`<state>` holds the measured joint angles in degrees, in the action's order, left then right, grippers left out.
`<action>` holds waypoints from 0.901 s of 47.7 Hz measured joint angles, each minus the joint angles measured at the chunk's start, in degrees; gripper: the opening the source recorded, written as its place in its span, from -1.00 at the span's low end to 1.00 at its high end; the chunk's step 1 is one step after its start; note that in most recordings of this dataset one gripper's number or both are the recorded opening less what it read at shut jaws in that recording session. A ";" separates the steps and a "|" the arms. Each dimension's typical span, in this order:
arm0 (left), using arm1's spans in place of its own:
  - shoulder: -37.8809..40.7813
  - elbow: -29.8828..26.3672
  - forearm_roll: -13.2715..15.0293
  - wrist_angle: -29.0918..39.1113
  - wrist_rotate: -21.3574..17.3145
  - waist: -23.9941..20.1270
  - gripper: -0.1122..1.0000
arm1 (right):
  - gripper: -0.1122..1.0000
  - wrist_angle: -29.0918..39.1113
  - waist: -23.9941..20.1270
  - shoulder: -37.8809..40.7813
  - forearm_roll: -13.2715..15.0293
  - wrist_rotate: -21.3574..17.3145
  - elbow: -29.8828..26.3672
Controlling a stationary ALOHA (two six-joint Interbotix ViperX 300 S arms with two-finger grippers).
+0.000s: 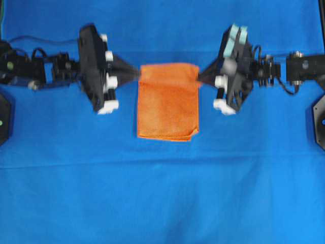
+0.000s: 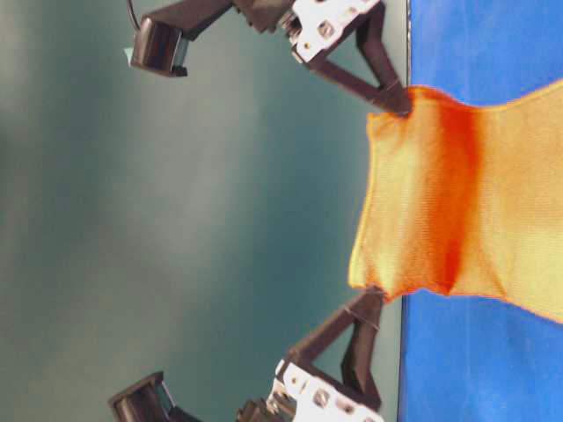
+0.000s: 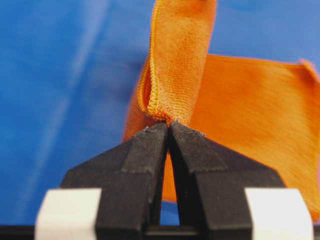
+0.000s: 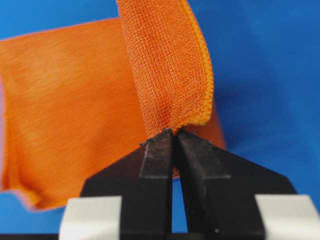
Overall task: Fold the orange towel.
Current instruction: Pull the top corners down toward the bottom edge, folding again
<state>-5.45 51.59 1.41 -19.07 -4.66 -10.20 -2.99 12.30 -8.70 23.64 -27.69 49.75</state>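
Both grippers pinch a corner of the towel and hold one edge up off the blue cloth.

On your left, the left gripper [image 1: 136,74] has its black jaws squeezed tight on a corner of the orange towel [image 1: 168,104]; you can see the hemmed edge bunched right at the tips in the left wrist view, so the corner cannot slip as the edge is carried. Between the two arms, the towel hangs as a lifted flap from the pinched edge, while its lower part lies flat on the blue cloth [image 1: 162,193], an anchor that lets the raised part fold over. It is soft, fuzzy terry with a neat stitched hem. On your right, the right gripper [image 1: 200,77] is clamped just as tight on the opposite corner, keeping the edge taut and level.
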 measured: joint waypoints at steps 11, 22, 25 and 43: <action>1.49 0.97 0.00 1.67 0.44 5.45 -0.76 | -0.74 0.35 -4.13 1.32 -0.44 -2.20 0.09; 9.05 0.62 0.00 -0.18 1.05 7.65 -0.76 | -0.73 -2.90 -5.45 7.56 -0.53 -4.75 0.09; 10.99 0.44 0.00 -1.41 1.05 8.17 -0.76 | -0.72 -4.31 -6.06 9.05 -0.62 -5.10 0.09; 12.92 0.35 0.00 -2.99 1.14 8.26 -0.02 | 0.30 -6.06 -7.82 10.28 -1.41 -5.36 -0.26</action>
<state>7.47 51.94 1.41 -22.06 -3.52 -1.93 -9.05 4.48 1.58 22.24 -33.05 49.48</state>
